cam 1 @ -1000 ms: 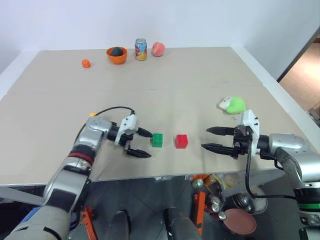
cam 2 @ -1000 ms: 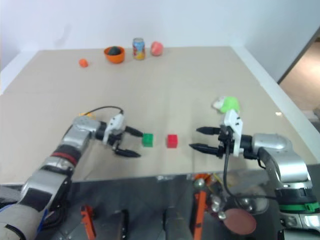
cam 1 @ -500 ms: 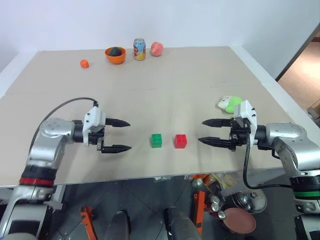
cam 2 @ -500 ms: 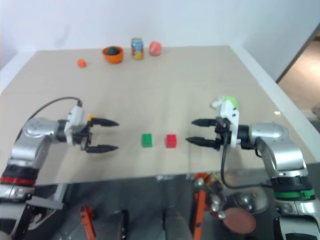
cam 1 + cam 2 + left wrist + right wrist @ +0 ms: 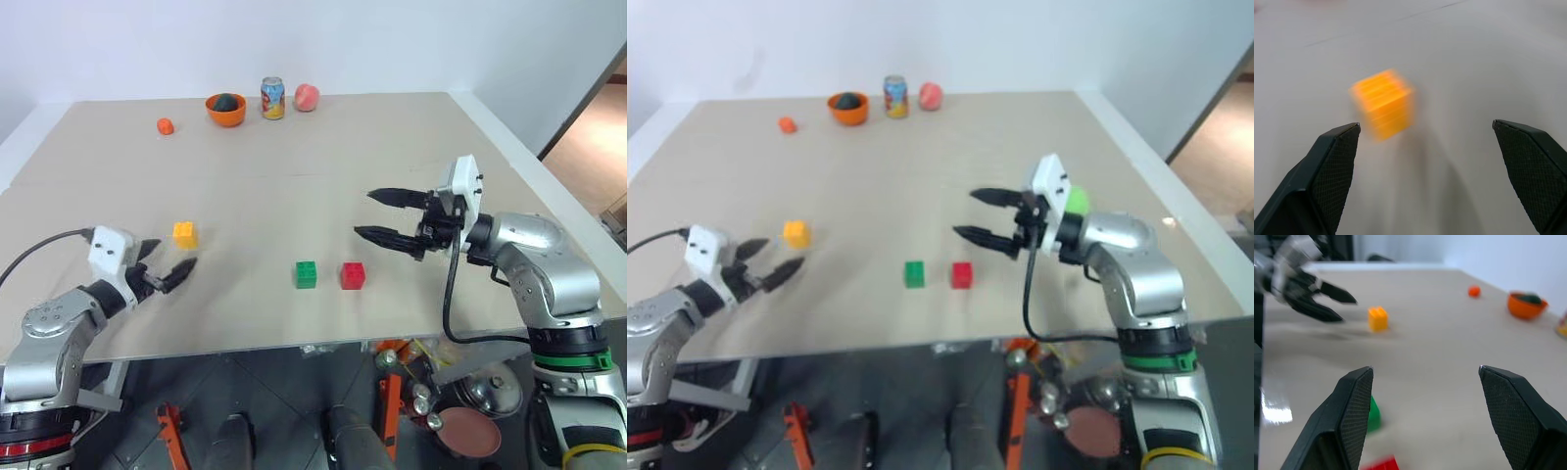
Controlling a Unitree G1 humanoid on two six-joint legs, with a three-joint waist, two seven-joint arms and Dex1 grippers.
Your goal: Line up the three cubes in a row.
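From my head, the green cube and red cube sit side by side near the counter's front edge, while the yellow cube lies well to their left. My left pincer hangs empty and wide open, the nearer one to it. My left wrist shows yellow just ahead, toward one finger. My right wrist shows my right pincer open, empty, above the pair.

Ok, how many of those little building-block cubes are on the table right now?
3. The green cube and red cube sit side by side near the front edge; the yellow cube lies apart, before the left gripper.
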